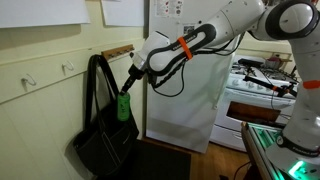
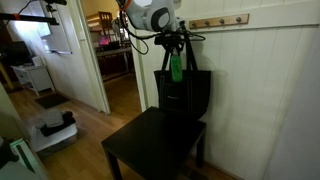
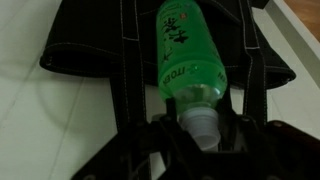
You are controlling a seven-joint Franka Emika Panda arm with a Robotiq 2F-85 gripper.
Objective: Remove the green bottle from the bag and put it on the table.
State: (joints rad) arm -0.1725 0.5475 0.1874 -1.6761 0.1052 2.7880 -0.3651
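Observation:
My gripper (image 1: 128, 88) is shut on the pale top of the green bottle (image 1: 124, 106) and holds it upright, in front of the black bag (image 1: 103, 135). The bag hangs against the wall by its long strap handles. In an exterior view the bottle (image 2: 176, 66) hangs under the gripper (image 2: 175, 48) in front of the bag (image 2: 182, 92), above the dark table (image 2: 150, 145). In the wrist view the bottle (image 3: 187, 50) points away from the gripper (image 3: 200, 125), with the bag (image 3: 90, 45) and its straps behind it.
A white refrigerator (image 1: 185, 90) stands right beside the bag, and a white stove (image 1: 262, 95) beyond it. A wooden peg rail (image 2: 215, 21) runs along the panelled wall. An open doorway (image 2: 112, 50) lies past the table.

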